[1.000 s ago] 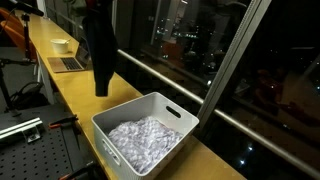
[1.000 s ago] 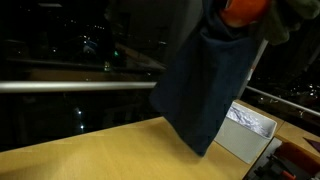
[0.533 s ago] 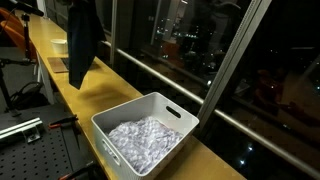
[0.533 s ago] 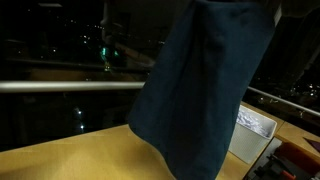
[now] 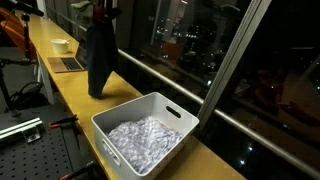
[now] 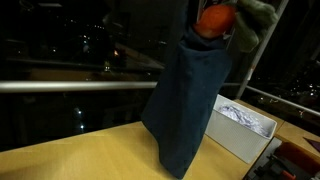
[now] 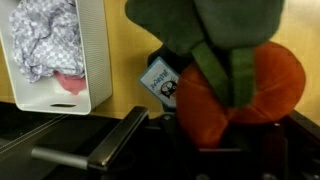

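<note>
While a long wooden counter (image 5: 70, 95) runs beside dark night windows (image 5: 190, 35), a soft toy with a dark cloth body hangs full length from the claw (image 5: 101, 16), which is pinched shut on the toy's top. Whether its lower edge touches the counter cannot be told. Just beside it sits a white bin (image 5: 112, 150) holding crumpled pale cloth (image 5: 145, 137). Farther along are a laptop (image 5: 68, 63) and a small bowl (image 5: 61, 44)
</note>
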`<state>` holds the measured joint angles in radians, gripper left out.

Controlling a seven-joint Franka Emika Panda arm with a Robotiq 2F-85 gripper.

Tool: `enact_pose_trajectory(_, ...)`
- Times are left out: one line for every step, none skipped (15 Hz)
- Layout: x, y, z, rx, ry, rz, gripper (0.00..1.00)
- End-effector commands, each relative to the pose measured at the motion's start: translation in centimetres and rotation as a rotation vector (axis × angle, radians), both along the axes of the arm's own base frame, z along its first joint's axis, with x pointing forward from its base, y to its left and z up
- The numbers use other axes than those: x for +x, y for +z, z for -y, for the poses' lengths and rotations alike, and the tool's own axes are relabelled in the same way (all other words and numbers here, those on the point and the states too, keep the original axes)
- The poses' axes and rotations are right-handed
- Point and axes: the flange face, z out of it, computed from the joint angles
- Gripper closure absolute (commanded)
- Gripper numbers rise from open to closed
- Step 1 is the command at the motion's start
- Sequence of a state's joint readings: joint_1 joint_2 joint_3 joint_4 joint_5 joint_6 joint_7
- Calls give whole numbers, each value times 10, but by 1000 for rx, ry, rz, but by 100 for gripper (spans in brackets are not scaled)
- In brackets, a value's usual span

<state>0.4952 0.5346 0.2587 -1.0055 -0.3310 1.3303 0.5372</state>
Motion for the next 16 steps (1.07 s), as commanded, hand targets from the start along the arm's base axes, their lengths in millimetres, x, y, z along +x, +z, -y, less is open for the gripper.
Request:
enact_pose_trajectory(27,-37,61,139,-51,-77,100)
enact_pose_trajectory(36,-53,75,178,-65,-94,100)
enact_pose_trajectory(42,-68,90,215,-73,-109,100)
enact_pose_trajectory(44,-86,97,240,-74,-120,100)
enact_pose_trajectory(43,-102,104,254,-72,-129,100)
enact_pose_trajectory(40,-118,108,258,-69,-130,100)
enact_pose_trajectory(34,-131,112,256,-66,-130,100)
enact_pose_trajectory(29,-141,116,255,-67,-129,100)
enact_pose_trajectory(22,-152,117,252,-69,-127,100)
enact_pose_trajectory(15,-159,118,252,-71,-124,75)
enact_pose_trajectory(9,-164,121,250,-70,-121,74)
enact_pose_trajectory(2,-166,127,249,-76,-113,67)
enact_pose_trajectory(-4,-166,135,246,-82,-104,60)
enact_pose_trajectory(-9,-163,146,244,-92,-90,52)
enact_pose_trajectory(-13,-155,165,248,-110,-73,46)
enact_pose_trajectory(-16,-148,183,249,-130,-52,39)
